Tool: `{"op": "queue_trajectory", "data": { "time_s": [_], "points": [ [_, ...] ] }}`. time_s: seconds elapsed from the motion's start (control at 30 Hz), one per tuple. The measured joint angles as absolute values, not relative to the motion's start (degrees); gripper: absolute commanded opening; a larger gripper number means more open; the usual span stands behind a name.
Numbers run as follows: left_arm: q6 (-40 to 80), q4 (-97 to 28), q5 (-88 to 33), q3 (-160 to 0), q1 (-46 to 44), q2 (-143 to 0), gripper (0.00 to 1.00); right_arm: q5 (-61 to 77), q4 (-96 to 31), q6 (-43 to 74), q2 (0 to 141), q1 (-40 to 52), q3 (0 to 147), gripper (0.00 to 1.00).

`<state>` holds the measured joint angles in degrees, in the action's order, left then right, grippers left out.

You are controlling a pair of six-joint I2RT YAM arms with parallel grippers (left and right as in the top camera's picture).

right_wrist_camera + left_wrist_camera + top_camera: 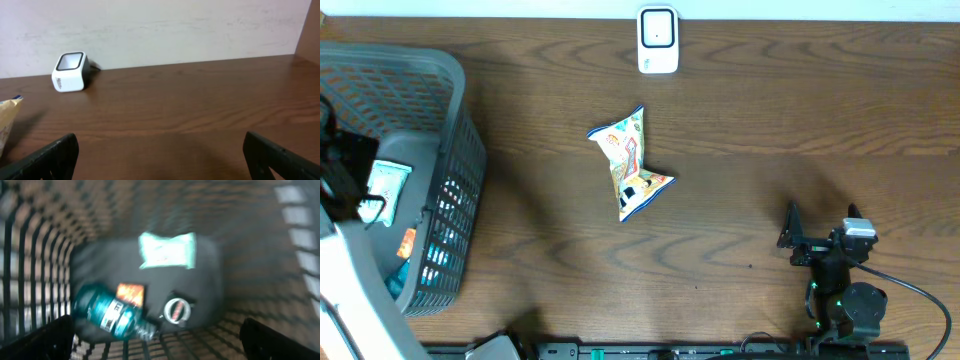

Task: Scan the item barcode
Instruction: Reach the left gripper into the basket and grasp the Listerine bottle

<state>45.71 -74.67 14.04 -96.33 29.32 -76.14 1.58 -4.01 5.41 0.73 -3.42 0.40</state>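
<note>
The table [740, 120] I work at is dark brown with wavy wood grain, and the scanner [658, 40] is white with a black window. The bag [630, 165] is pale yellow, blue-edged, busily printed. My grey lattice basket [450, 180] holds a teal bottle [107, 312], a mint-green packet [167, 250] and an orange sachet [131, 294].

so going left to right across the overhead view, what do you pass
basket → snack bag → right gripper; the scanner lines up with the bag's right half, farther back, so it has no clear place in the order
</note>
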Motion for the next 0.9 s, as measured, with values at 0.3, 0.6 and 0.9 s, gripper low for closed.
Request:
{"op": "queue_trajectory", "data": {
  "time_s": [0.3,0.6,0.9],
  "points": [
    [63.2,-80.3,6.0,-89.8,35.8,-88.9,0.98,1.6,-4.0,5.4,0.7,-3.4,0.4,0.99],
    [69.7,-71.9,4.6,-74.9,36.0,-89.1,0.98,1.6,-4.0,5.4,0.7,-3.4,0.4,0.99],
    [71.0,-58.8,3.0,-61.5,38.7,-89.1,0.83,1.6,-4.0,5.4,0.7,-3.4,0.4,0.99]
  ]
}}
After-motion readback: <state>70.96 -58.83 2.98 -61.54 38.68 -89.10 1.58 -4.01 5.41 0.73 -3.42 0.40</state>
